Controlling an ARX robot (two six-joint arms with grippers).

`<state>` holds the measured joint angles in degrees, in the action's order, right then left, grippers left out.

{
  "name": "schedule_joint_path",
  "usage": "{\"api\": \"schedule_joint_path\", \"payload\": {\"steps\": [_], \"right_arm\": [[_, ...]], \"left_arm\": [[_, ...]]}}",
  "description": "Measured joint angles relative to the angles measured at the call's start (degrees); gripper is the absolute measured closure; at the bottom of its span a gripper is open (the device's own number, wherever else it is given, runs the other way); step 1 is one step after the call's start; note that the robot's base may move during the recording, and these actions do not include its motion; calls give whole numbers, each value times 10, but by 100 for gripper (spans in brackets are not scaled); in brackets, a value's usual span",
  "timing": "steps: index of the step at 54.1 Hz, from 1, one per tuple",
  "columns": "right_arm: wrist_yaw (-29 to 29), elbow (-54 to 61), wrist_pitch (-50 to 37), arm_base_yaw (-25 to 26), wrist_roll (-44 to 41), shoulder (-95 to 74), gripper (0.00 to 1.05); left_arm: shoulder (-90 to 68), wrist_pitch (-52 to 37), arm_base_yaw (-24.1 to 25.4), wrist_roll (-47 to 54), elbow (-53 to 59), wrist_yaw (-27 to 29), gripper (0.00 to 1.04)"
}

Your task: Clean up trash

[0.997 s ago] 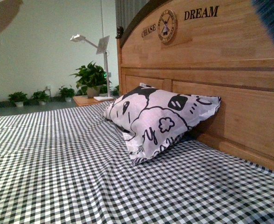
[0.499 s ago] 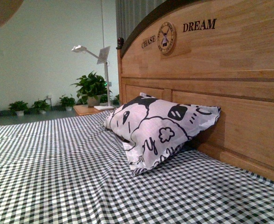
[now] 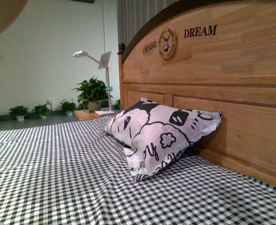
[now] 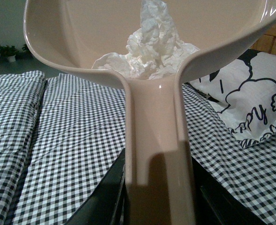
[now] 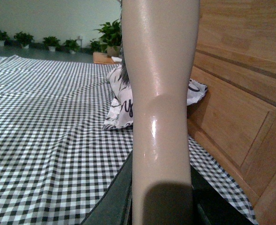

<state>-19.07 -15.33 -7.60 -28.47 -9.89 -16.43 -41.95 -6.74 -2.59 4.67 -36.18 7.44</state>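
The trash (image 4: 149, 51), a crumpled white wad of tissue, lies inside the beige dustpan (image 4: 81, 37), close to where the handle joins the pan. My left gripper (image 4: 159, 201) is shut on the dustpan's handle and holds the pan above the checked bed sheet (image 4: 72, 140). In the front view only a blurred brown edge of the dustpan (image 3: 2, 14) shows at the top left. My right gripper (image 5: 161, 206) is shut on the glossy beige handle of the brush (image 5: 159, 93), which stands upright; a few dark bristles (image 5: 124, 70) peek out beside it.
A black-and-white cartoon-print pillow (image 3: 159, 129) leans against the wooden headboard (image 3: 232, 93) on the right. The black-and-white checked sheet (image 3: 58, 178) covers the bed. Beyond it stand a nightstand (image 3: 88, 114), a potted plant (image 3: 93, 89) and a white lamp (image 3: 98, 61).
The blue brush bristles seen at the top right of the front view one second ago have left that view. The whole scene has shifted slightly downward in it.
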Motion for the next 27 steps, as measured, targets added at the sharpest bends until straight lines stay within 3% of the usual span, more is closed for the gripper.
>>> {"api": "schedule_joint_path", "payload": {"steps": [27], "right_arm": [[0,0,0,0,0,0,85]], "left_arm": [[0,0,0,0,0,0,77]]}}
